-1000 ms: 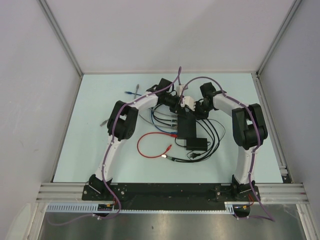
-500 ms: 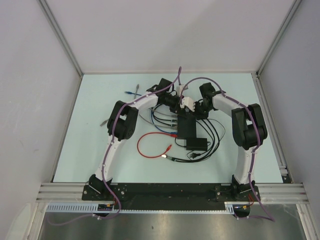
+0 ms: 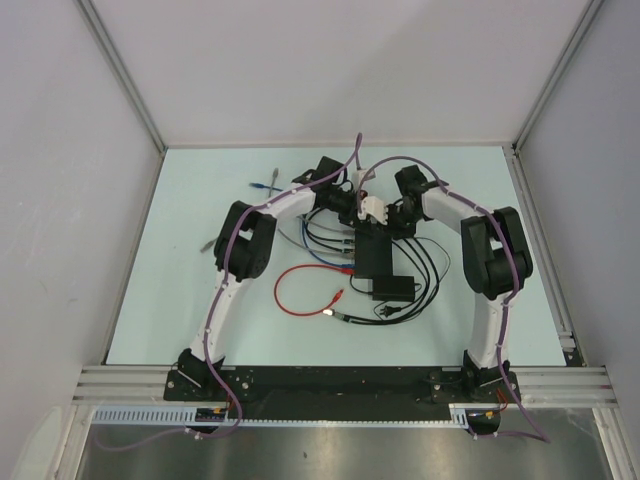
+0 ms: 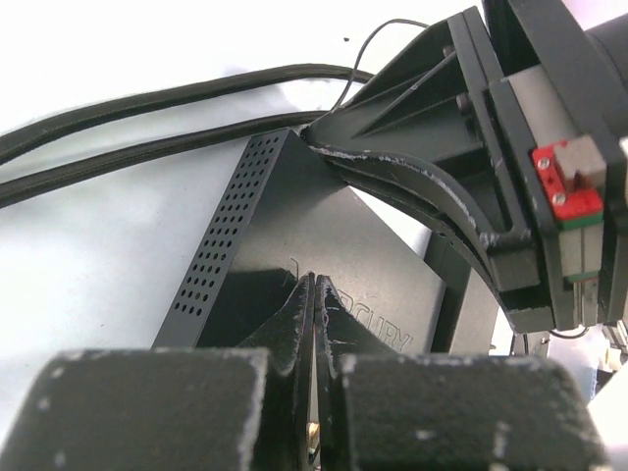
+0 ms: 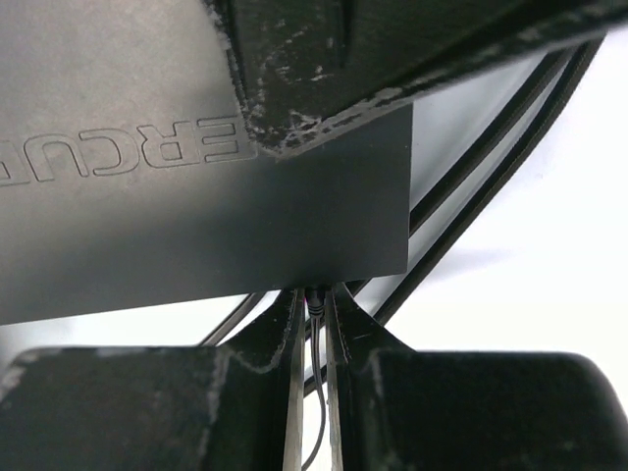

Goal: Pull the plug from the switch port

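Left of the switch (image 3: pixel 374 256), on the tabletop (image 3: pixel 180 200): a red cable (image 3: pixel 284 286) looped loose, and dark and blue cables (image 3: pixel 325 245) reaching the sockets on that left edge. Over the switch's far end, left gripper (image 4: pixel 314 287): shut, fingers pressed flat together, tips down on the top face near the lettering; seems to pin the box in place. Lies with long axis running near to far, far end beneath both wrists. At the switch's far right corner, right gripper (image 5: pixel 314 306): pinched almost together on the plug (image 5: pixel 314 294), with a thin black lead trailing back between the fingers. Meets the switch's edge square on, so probably calls for a straight pull away from that edge, along the lead. Nearer arm for that pull: the right, gripper in line with the plug.
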You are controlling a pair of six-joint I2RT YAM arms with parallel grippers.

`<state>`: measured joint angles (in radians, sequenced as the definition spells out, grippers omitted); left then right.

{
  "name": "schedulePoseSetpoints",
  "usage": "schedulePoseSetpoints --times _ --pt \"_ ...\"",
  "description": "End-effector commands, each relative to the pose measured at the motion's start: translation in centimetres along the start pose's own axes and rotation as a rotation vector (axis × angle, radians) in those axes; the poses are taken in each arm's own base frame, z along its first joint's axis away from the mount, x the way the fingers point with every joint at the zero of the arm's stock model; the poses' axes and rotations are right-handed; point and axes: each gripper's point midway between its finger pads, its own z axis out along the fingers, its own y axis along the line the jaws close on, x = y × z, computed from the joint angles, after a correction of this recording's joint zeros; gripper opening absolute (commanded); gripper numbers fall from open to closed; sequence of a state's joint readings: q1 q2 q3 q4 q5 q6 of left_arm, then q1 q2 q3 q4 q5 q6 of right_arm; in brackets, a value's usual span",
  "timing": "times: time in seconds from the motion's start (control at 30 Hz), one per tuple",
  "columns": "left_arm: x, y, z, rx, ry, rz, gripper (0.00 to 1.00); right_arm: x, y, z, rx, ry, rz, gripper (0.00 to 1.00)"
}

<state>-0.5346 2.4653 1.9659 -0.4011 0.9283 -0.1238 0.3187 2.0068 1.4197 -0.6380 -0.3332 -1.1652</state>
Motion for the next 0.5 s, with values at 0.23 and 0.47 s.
schedulePoseSetpoints --times 0.23,0.47 --pt "1.2 1.6 0.8 -0.043 0.027 -0.003 0.0 -2.7 3.5 1.6 -0.181 0.115 -0.177 0.07" --pt "1.1 2.0 0.6 -0.044 0.021 -0.012 0.0 -0.8 2.7 -1.6 -0.179 0.289 -0.232 0.05"
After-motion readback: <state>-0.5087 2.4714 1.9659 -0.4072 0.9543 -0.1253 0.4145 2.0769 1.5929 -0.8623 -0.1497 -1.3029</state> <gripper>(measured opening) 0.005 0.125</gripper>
